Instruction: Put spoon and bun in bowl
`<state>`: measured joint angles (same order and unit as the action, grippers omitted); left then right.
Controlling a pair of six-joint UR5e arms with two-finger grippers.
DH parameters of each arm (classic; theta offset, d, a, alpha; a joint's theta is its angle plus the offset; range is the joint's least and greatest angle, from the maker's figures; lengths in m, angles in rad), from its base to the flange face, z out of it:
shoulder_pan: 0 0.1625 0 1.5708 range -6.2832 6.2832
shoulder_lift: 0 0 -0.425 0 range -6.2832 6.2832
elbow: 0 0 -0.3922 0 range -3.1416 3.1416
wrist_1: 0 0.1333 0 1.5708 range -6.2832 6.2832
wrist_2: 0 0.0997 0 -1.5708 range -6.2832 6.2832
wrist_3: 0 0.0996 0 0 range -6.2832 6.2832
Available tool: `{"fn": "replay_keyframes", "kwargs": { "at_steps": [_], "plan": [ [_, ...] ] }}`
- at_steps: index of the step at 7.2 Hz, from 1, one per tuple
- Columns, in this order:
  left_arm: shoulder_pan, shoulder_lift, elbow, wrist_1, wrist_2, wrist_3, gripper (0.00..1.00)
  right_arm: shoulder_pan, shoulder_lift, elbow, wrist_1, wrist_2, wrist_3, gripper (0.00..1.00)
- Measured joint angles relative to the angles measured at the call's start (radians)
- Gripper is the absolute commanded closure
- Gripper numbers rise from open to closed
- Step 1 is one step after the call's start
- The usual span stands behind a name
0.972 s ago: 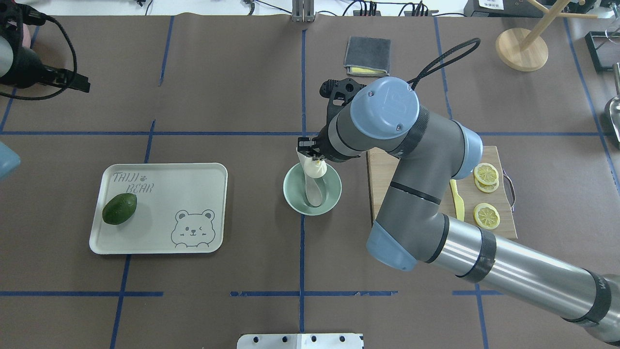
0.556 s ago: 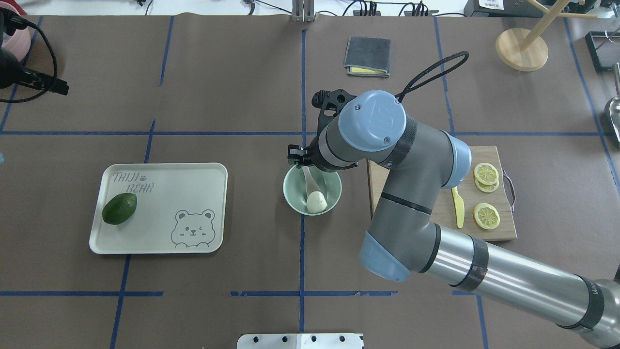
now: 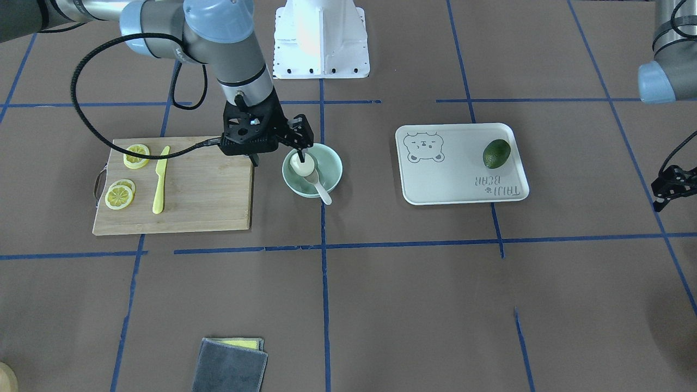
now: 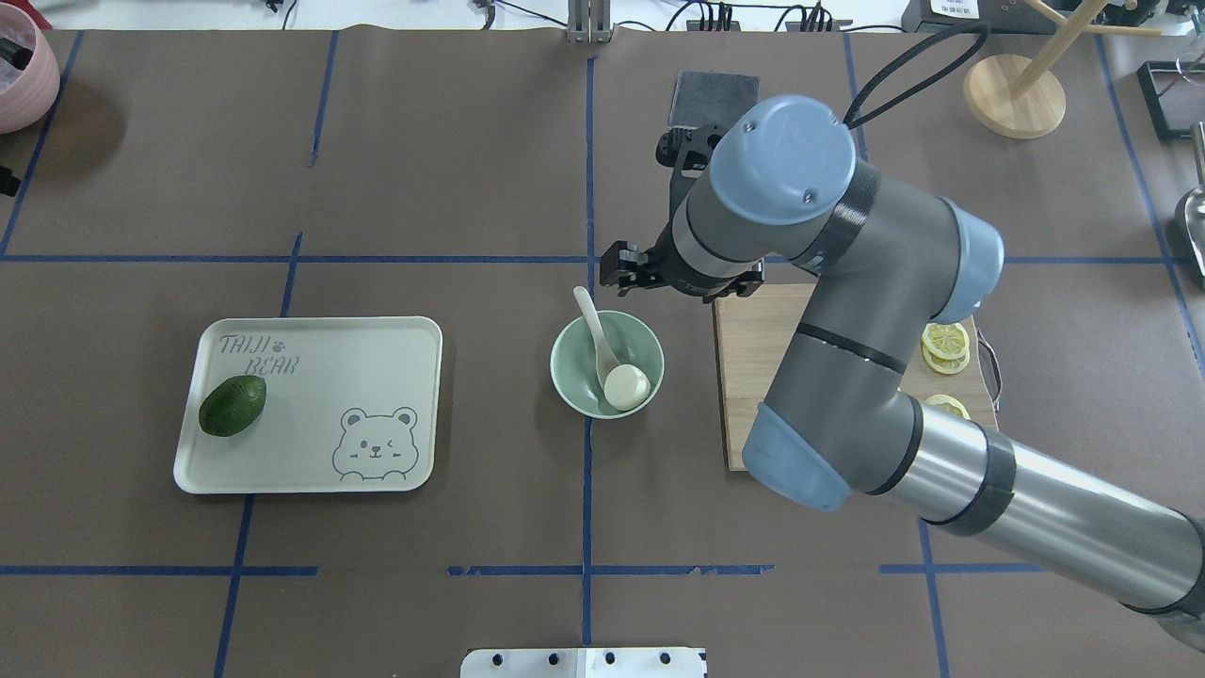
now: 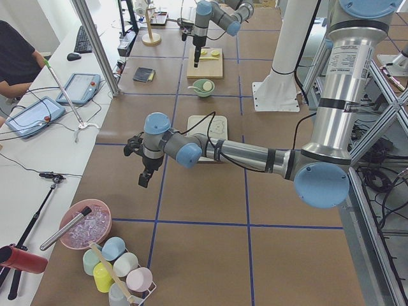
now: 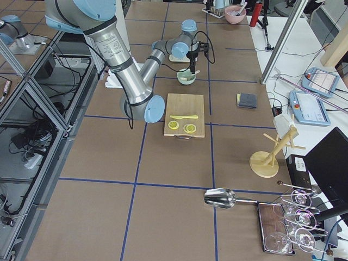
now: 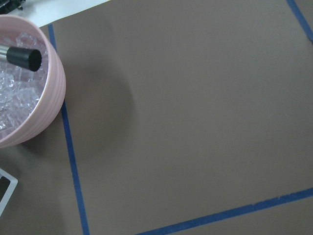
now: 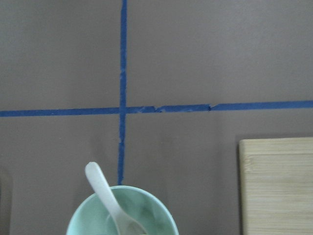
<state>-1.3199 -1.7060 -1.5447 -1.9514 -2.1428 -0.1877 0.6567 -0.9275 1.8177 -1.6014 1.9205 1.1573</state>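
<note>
The mint-green bowl (image 4: 642,341) stands at the table's middle. The white spoon (image 4: 594,331) lies in it, handle resting over the far-left rim. The white bun (image 4: 626,384) sits inside the bowl, on the spoon's scoop. My right gripper (image 4: 628,269) is open and empty, hanging above the bowl's far rim; in the front view it (image 3: 300,142) is just over the bun (image 3: 303,163). The right wrist view shows the bowl (image 8: 164,218) and spoon (image 8: 100,184) below. My left gripper (image 3: 668,188) is far off at the table's left side; it is open.
A white bear tray (image 4: 311,452) with an avocado (image 4: 232,405) lies left of the bowl. A wooden cutting board (image 3: 207,190) with lemon slices (image 3: 120,196) and a yellow knife (image 3: 159,179) lies right of it. A grey cloth (image 3: 228,367) and a pink ice bowl (image 7: 46,110) lie farther off.
My right gripper let go of the bun, which now rests in the bowl, and it rose and moved back to the right. My left arm drew away past the left edge.
</note>
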Motion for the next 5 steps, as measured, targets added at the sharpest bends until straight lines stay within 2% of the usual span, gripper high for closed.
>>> {"fn": "replay_keyframes", "kwargs": {
  "at_steps": [2,5],
  "plan": [
    [-0.090,0.017,0.061,0.052,-0.082,0.114,0.00,0.140,-0.080,0.039,-0.043,0.094,-0.201,0.00],
    [-0.211,0.005,0.067,0.305,-0.151,0.292,0.00,0.396,-0.241,0.044,-0.051,0.273,-0.559,0.00]
  ]
}}
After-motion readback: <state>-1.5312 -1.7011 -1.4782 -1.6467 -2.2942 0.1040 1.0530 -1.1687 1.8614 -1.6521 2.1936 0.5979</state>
